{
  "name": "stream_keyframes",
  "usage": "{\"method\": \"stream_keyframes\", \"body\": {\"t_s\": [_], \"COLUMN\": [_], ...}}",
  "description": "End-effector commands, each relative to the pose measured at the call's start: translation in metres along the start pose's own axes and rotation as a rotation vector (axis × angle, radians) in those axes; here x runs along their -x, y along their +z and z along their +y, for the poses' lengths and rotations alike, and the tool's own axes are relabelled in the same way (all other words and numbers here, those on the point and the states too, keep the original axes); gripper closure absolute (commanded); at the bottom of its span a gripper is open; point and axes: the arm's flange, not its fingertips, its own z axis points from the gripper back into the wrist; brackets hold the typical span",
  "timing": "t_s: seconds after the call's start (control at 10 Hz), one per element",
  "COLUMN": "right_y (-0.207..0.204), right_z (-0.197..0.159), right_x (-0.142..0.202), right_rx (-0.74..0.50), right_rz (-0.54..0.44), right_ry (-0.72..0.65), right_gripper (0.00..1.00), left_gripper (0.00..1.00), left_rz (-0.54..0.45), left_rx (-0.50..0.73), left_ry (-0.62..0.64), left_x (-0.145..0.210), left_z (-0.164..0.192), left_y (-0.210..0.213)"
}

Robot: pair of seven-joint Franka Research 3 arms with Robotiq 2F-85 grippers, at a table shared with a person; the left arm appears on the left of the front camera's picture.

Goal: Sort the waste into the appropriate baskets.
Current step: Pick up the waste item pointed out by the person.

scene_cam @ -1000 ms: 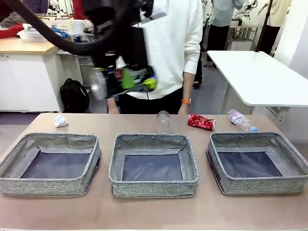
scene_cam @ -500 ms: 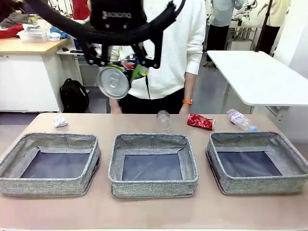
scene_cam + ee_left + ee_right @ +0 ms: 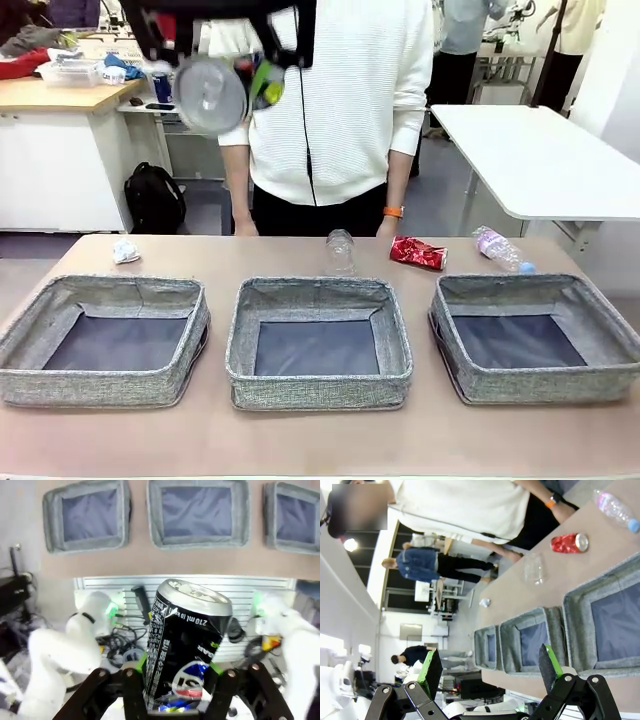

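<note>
Front view: the left pincer (image 3: 228, 80) is holding the dark can (image 3: 208, 95) high at the near side of the bench (image 3: 300, 445), left of centre, with the can's round silver end facing the camera. Three baskets, left (image 3: 100, 387), middle (image 3: 318, 390) and right (image 3: 545, 387), are sitting in a row on the near side. Their grey woven walls are slumping softly around flat dark bottoms. Beyond them are lying a crumpled white wad (image 3: 126, 251), a clear middle bottle (image 3: 340, 250), a crushed, glossy red can (image 3: 418, 253) and a ribbed right bottle (image 3: 500, 249) with a blue cap. A person (image 3: 340, 100) in a white ribbed top is standing at the far edge.

Left wrist view: the green pads are pressing the can's sides low on its body, and the can is leaning slightly between them. The jaws are standing narrow around it. The baskets are lying well below.

The step, as I judge it, is dropping this can into a basket, though nothing marks which basket takes metal. The can is smooth, thin and round, so it is likely to slip or dent. Lowering it with the grip steady, centring it over the dark bottom and letting go only once it is inside the walls should be keeping it from bouncing off a soft rim.

Right wrist view: the right pincer (image 3: 489, 672) is hanging wide with nothing between its pads, well apart from the baskets and litter.
</note>
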Motion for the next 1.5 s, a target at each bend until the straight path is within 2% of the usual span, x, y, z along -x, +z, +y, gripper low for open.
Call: {"method": "stream_keyframes", "body": {"t_s": [0.0, 0.3, 0.7, 0.9, 1.1, 1.2, 1.4], "right_y": [0.0, 0.0, 0.0, 0.0, 0.0, 0.0, 0.0], "right_z": [0.0, 0.0, 0.0, 0.0, 0.0, 0.0, 0.0], "right_x": [-0.003, -0.003, -0.003, -0.003, -0.003, -0.003, -0.003], "right_rx": [-0.028, -0.028, -0.028, -0.028, -0.028, -0.028, -0.028], "right_rz": [-0.003, -0.003, -0.003, -0.003, -0.003, -0.003, -0.003], "right_ry": [0.02, 0.02, 0.02, 0.02, 0.02, 0.02, 0.02], "right_gripper": [0.0, 0.0, 0.0, 0.0, 0.0, 0.0, 0.0], "left_gripper": [0.7, 0.7, 0.7, 0.7, 0.7, 0.7, 0.7], "left_rz": [-0.034, -0.072, -0.019, 0.023, 0.018, 0.017, 0.017], "left_rx": [0.059, 0.126, 0.139, 0.132, 0.131, 0.129, 0.129], "left_ry": [-0.021, -0.094, -0.188, -0.183, -0.169, -0.169, -0.169], "left_x": [-0.009, -0.013, -0.02, -0.026, -0.028, -0.03, -0.03], "left_z": [-0.008, -0.016, -0.03, -0.031, -0.026, -0.038, -0.038], "left_y": [0.028, 0.033, 0.023, 0.013, 0.011, 0.011, 0.011]}}
